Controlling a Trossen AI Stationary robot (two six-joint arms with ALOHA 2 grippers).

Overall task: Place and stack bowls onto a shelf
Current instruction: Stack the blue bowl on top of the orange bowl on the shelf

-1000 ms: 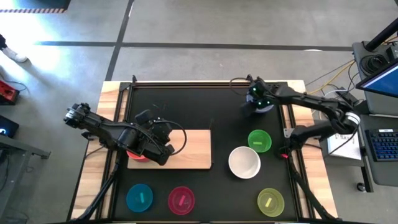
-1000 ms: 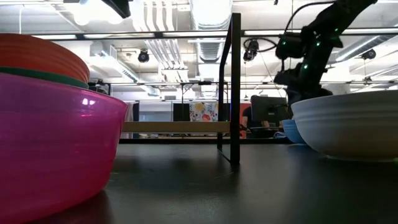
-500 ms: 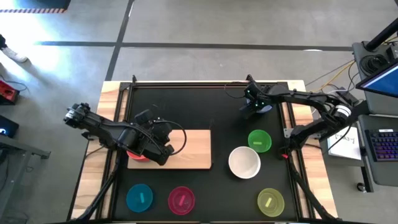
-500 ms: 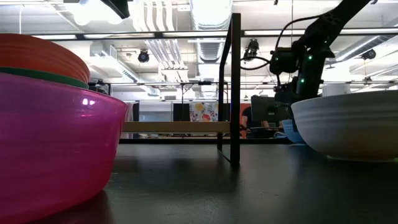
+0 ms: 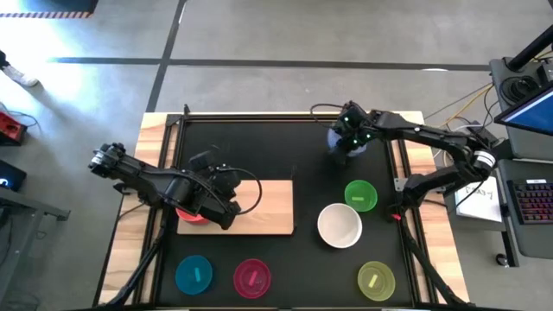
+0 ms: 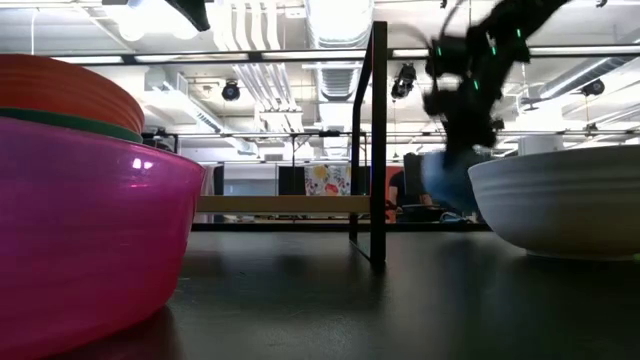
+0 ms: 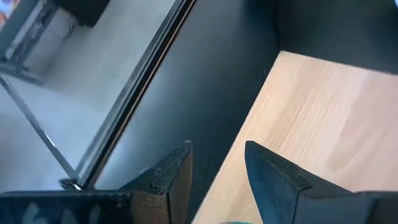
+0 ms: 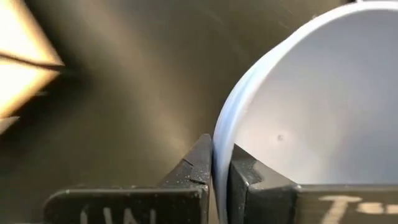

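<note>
My right gripper [image 5: 349,141] is at the table's far right, shut on the blue bowl [image 6: 446,181], which hangs blurred above the tabletop. My left gripper [image 7: 217,167] stands open over the left part of the wooden shelf [image 5: 259,207], nothing between its fingers. A red bowl [image 5: 188,214] sits on the shelf's left end under that arm. In the low view it rests in a dark green bowl [image 6: 60,120]. On the table sit the green bowl [image 5: 360,195], white bowl [image 5: 340,225], yellow-green bowl [image 5: 376,281], magenta bowl [image 5: 251,277] and cyan bowl [image 5: 193,275]. My right gripper pinches the blue bowl's rim [image 8: 219,144], one finger inside the bowl and one outside. The bowl's hollow [image 8: 311,112] faces the wrist camera. In the low view the bowl hangs below the gripper, clear of the table.
A black upright post [image 6: 378,140] stands mid-table in the low view. The black tabletop [image 5: 285,147] is bare between the shelf and the right gripper. Light wooden strips [image 5: 413,173] border the table, and a desk with a keyboard [image 5: 531,203] is at right.
My right gripper has gone toward the table's left edge and upward. The blue bowl, which sat on the table a second ago, now hangs lifted clear below it.
</note>
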